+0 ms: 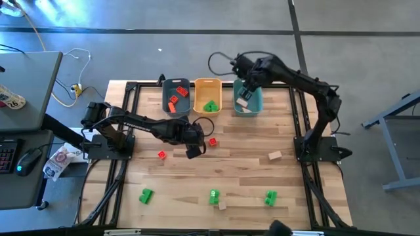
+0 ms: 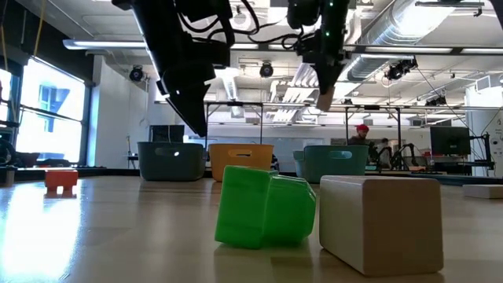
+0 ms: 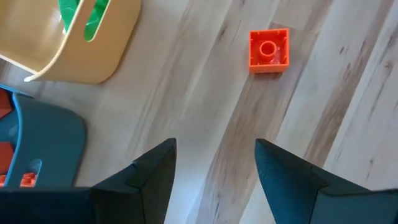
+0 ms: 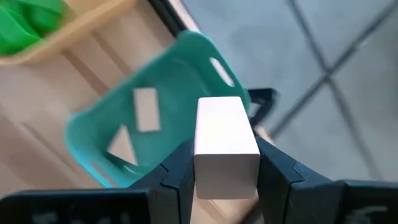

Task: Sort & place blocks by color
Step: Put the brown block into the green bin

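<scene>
Wooden tabletop (image 1: 249, 170) is carrying scattered blocks. Right fingers (image 4: 227, 165) are clamping a tan block (image 4: 225, 144) above the teal bin (image 4: 174, 99). Left fingers (image 3: 214, 171) are hovering open, empty, near a red block (image 3: 268, 50).

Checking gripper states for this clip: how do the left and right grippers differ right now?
The left gripper is open and empty; the right gripper is shut on a tan block. The left hangs over bare table near a red block; the right is above the teal bin.

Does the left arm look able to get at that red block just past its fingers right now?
Probably yes: the left gripper stands open and empty, the red block lies on bare table ahead of it, with nothing between.
</scene>
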